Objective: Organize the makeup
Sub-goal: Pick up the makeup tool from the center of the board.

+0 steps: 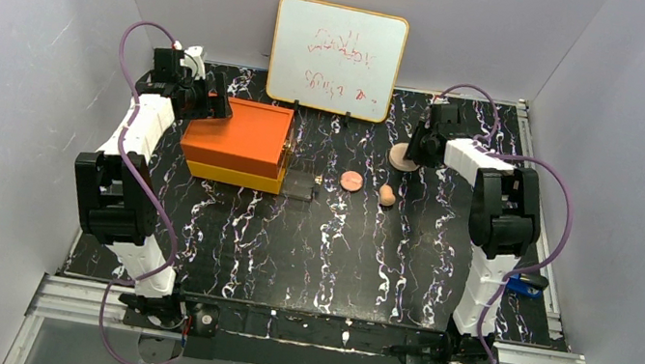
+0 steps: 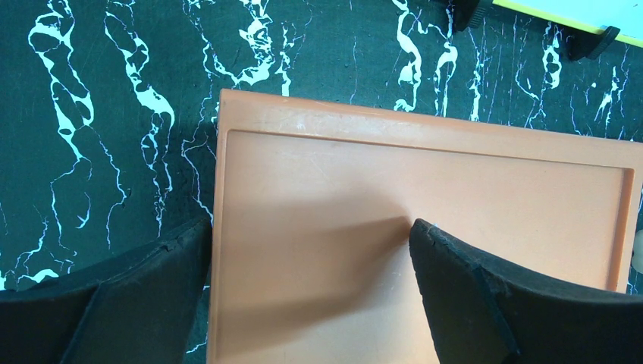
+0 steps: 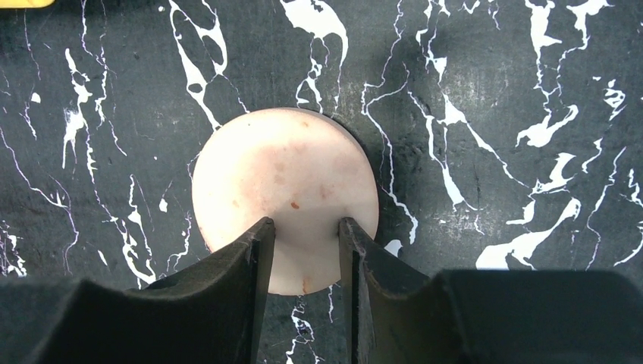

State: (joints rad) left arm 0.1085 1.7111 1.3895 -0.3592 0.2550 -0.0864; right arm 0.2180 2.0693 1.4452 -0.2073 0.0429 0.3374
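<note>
Early going: makeup lies loose.
Your left gripper gapes over the orange box; right gripper sits nearly closed at the pale pad, grip unclear; peach disc and sponge wait.

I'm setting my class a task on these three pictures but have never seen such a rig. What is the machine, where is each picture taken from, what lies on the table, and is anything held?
Two robot arms are bolted at the near edge of a marbled table. The wide picture comes from a fixed camera above and behind them. The other two come from a camera on each wrist, looking past that arm's gripper. The left gripper is open above an orange box and holds nothing. The right gripper is almost closed over a peach disc; whether it pinches it cannot be told. Also on the table: a smaller pinkish disc, a tan egg-shaped sponge, a whiteboard at the back, and a blue object at the right edge.
</note>
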